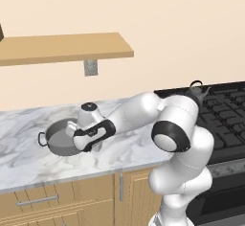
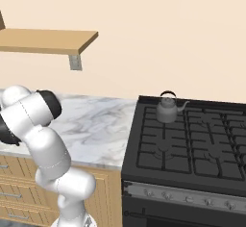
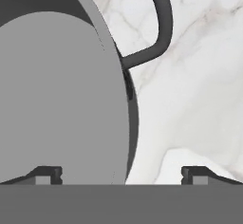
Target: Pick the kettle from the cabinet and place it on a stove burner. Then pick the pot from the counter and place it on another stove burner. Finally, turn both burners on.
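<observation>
Grey pot [image 1: 60, 138] on marble counter [image 1: 28, 124] | kettle [image 2: 167, 108] on stove

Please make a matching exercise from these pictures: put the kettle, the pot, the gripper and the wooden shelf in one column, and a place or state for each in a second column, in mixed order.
1. kettle
2. pot
3. gripper
4. wooden shelf

a. on the marble counter
b. open, low over a pot rim
c. on a rear stove burner
d. on the wall

Pairs: 1-c, 2-a, 3-b, 4-d
</observation>
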Controlling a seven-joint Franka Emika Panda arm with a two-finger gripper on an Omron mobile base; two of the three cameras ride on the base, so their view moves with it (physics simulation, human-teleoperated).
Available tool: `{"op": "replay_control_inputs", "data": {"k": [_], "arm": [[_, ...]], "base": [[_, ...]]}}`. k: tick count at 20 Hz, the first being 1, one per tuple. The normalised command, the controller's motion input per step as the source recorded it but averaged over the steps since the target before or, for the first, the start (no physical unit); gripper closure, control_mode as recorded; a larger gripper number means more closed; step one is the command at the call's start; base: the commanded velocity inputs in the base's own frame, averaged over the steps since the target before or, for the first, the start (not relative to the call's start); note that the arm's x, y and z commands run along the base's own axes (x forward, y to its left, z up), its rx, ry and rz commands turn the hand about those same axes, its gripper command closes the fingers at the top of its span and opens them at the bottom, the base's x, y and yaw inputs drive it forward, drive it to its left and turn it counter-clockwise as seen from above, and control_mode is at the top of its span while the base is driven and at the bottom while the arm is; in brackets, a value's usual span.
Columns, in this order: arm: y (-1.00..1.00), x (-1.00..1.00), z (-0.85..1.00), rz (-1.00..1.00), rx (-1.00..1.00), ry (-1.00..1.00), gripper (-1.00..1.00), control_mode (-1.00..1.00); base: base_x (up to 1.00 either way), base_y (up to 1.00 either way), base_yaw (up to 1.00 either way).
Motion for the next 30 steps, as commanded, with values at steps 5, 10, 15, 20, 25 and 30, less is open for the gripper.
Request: {"op": "replay_control_inputs", "data": {"k": [5, 10, 15, 20, 25, 30], "arm": [[0.14, 0.14, -0.06, 0.00, 0.00, 0.01, -1.00, -1.00], [0.13, 0.09, -0.15, 0.00, 0.00, 0.01, 1.00, -1.00], [0.00, 0.00, -0.16, 0.00, 0.00, 0.02, 1.00, -1.00], [-0.01, -0.03, 0.00, -0.02, 0.00, -0.03, 1.00, -1.00], [-0.07, -0.19, 0.09, -0.07, 0.00, -0.02, 1.00, -1.00], [-0.20, -0.17, 0.14, -0.10, 0.00, 0.00, 1.00, -1.00]], "base": [[0.00, 0.00, 0.00], [0.00, 0.00, 0.00], [0.00, 0.00, 0.00], [0.00, 0.00, 0.00], [0.00, 0.00, 0.00], [0.00, 0.00, 0.00]]}}
